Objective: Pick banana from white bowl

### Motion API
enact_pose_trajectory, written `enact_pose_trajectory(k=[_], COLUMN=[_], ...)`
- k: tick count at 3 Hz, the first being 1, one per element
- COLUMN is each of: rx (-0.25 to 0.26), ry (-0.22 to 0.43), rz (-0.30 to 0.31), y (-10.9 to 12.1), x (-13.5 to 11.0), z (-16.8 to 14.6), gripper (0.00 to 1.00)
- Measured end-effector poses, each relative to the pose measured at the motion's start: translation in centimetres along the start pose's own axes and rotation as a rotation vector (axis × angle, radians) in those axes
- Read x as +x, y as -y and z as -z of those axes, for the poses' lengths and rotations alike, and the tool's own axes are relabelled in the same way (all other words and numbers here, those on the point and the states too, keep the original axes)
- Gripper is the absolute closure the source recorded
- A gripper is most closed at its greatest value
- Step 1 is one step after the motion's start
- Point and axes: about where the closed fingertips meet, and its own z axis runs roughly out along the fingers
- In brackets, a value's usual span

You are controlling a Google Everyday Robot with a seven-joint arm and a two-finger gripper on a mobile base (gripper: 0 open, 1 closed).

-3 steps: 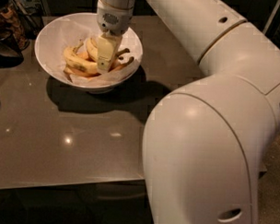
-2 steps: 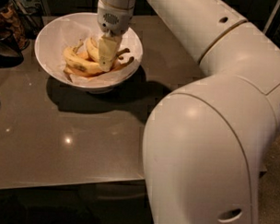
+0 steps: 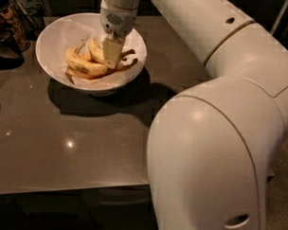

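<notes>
Our end effector (image 3: 112, 53) sits inside the white bowl (image 3: 54, 35), far left on the desk (image 3: 86, 143), against the pale banana (image 3: 95, 50); we cannot tell its grip. We judge the grasp in hand; next, a firm hold, then a lift.

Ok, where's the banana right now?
Upper left of the camera view: the banana lies in the bowl on top of the other bananas, just left of the tool, which reaches down into the bowl.
</notes>
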Motion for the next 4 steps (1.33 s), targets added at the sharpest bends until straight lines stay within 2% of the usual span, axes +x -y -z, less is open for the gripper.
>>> enact_pose_trajectory(k=[1,2,4], rx=[0.036,0.105,0.170], ry=[0.034,0.115,0.253], rz=[0.007,0.044,0.155], y=[0.5,-0.7,-3.8], x=[-0.7,-0.4,0.9], z=[0.2,2.7,6.6], gripper=[1.00,1.00,1.00])
